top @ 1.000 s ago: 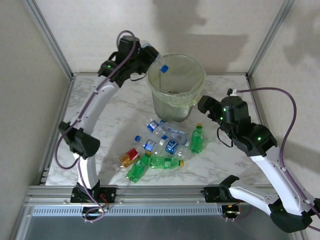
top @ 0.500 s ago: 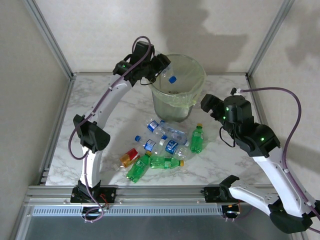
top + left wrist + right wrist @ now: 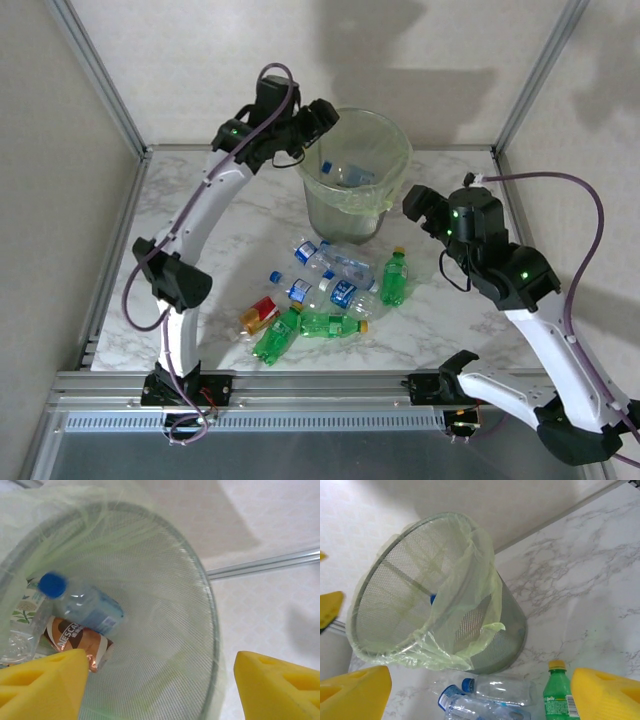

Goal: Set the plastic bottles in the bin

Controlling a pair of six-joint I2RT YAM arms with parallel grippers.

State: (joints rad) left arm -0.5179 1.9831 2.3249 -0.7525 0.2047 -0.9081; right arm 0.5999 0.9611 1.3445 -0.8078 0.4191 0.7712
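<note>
The bin [image 3: 401,141] stands at the back middle of the table, its pale green liner folded over the rim. My left gripper [image 3: 322,113] hovers open at the bin's left rim, with nothing between its yellow fingers [image 3: 42,685]. Below it inside the bin [image 3: 165,605] lie a clear blue-capped bottle [image 3: 82,606], a brown-label bottle [image 3: 75,641] and another bottle [image 3: 20,611]. Several plastic bottles [image 3: 338,266] lie clustered on the table in front of the bin. My right gripper [image 3: 412,203] hangs open to the bin's right, above a green bottle [image 3: 558,696] and a clear bottle [image 3: 502,690].
The cluster includes a red-yellow bottle [image 3: 258,316] and green bottles [image 3: 279,336] toward the near edge. Metal frame posts [image 3: 100,75] and walls close in the table at the back corners. Bare marble [image 3: 455,320] lies right of the cluster.
My left gripper carried a blue-capped bottle over the bin's rim and opened; the bottle now lies inside the bin. The right arm barely moved.
</note>
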